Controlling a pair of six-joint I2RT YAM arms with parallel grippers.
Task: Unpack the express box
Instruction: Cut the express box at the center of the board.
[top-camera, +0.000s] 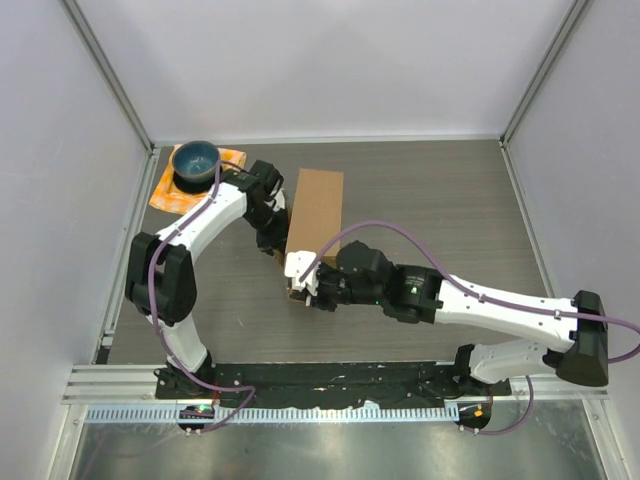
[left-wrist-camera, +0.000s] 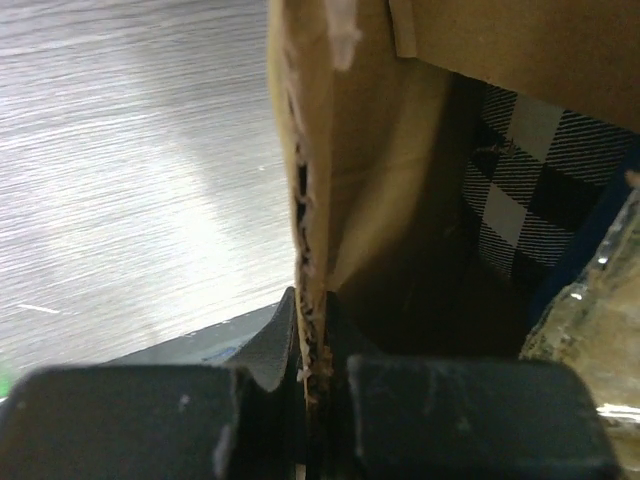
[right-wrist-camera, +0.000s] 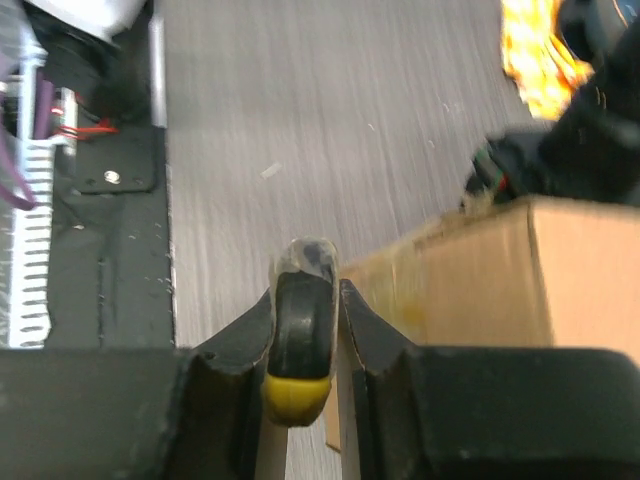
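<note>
The express box (top-camera: 318, 205), a brown cardboard carton, lies mid-table with its near end opened. My left gripper (top-camera: 277, 243) is at the box's left near corner, shut on the edge of a cardboard flap (left-wrist-camera: 315, 200); the fingers (left-wrist-camera: 270, 350) pinch the torn edge. Inside the box I see a black-and-white checked item (left-wrist-camera: 520, 200) and crinkled clear plastic (left-wrist-camera: 590, 310). My right gripper (top-camera: 300, 285) sits at the box's near end, shut on a black and yellow tool (right-wrist-camera: 300, 320) with a clear tip, beside the carton's corner (right-wrist-camera: 500, 270).
A blue bowl (top-camera: 195, 162) stands on an orange cloth (top-camera: 170, 192) at the back left, just behind the left arm. The black mounting rail (top-camera: 330, 378) runs along the near edge. Grey walls enclose the table on three sides.
</note>
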